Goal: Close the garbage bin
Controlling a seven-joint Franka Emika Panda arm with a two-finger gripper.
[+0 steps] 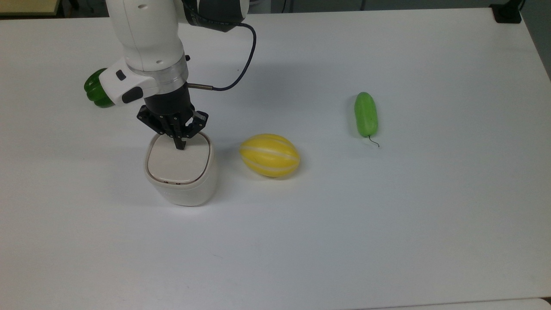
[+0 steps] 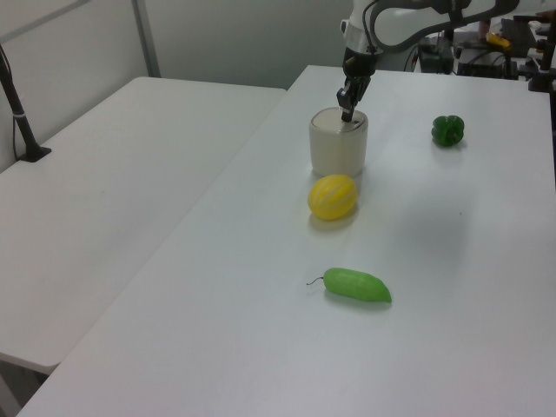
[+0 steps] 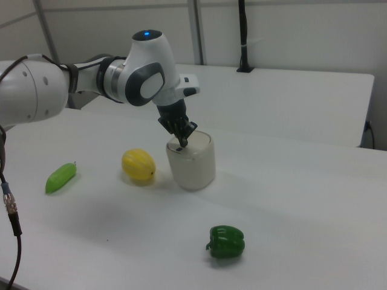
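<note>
Now, top view: the gripper (image 1: pixel 179 145) comes down at left of centre, fingers pinched together with nothing between them, tip touching the upper edge of the lid (image 1: pixel 177 161).
Top view, bin: the garbage bin (image 1: pixel 183 191) sits left of centre on the white table (image 1: pixel 387 215), lid lying flat in the rim.
Top view, count: one yellow melon (image 1: pixel 269 155) just beside the bin on the top view's right, one cucumber (image 1: pixel 366 113) well apart at right, one green pepper (image 1: pixel 95 88) half hidden behind the arm at upper left.
Left view, what's new here: the pepper (image 2: pixel 447 130) stands whole at upper right, and a second table (image 2: pixel 104 200) fills the left.
Left view, tool: gripper (image 2: pixel 347 114) tip on the bin (image 2: pixel 337 152) at upper centre; melon (image 2: pixel 333 197) below it, cucumber (image 2: pixel 357 285) lower still.
Right view, what's new: the whole white arm (image 3: pixel 91 81) reaches in from the left.
Right view, tool: gripper (image 3: pixel 182 142) clenched, tip on the bin (image 3: pixel 193 164) top at centre; melon (image 3: pixel 138 165), cucumber (image 3: pixel 60 176) at left, pepper (image 3: pixel 226 241) low centre.
</note>
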